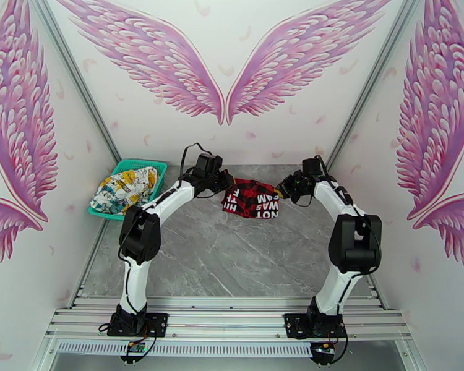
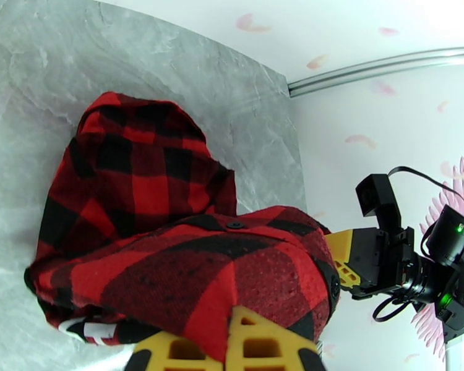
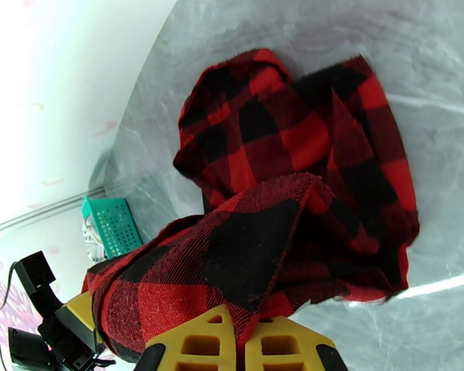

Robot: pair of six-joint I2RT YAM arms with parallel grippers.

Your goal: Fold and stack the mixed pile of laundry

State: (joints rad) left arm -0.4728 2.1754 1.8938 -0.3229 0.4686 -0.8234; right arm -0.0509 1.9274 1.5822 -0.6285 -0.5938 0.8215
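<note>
The red-and-black plaid garment [image 1: 252,199] with white lettering hangs stretched between both grippers at the far middle of the table, its lower part draped on the surface. My left gripper [image 1: 224,182] is shut on its left edge. In the left wrist view the cloth [image 2: 170,242] is pinched between the yellow fingers [image 2: 263,344]. My right gripper [image 1: 283,188] is shut on the right edge. The right wrist view shows the fabric [image 3: 281,193] clamped between its yellow fingers [image 3: 198,341]. The white cartoon-print garment [image 1: 125,188] lies bunched in the basket.
A teal mesh basket [image 1: 135,164] stands at the far left corner of the grey marble table [image 1: 232,261], also seen as a teal basket [image 3: 111,224] from the right wrist. Walls with pink wings close the back and sides.
</note>
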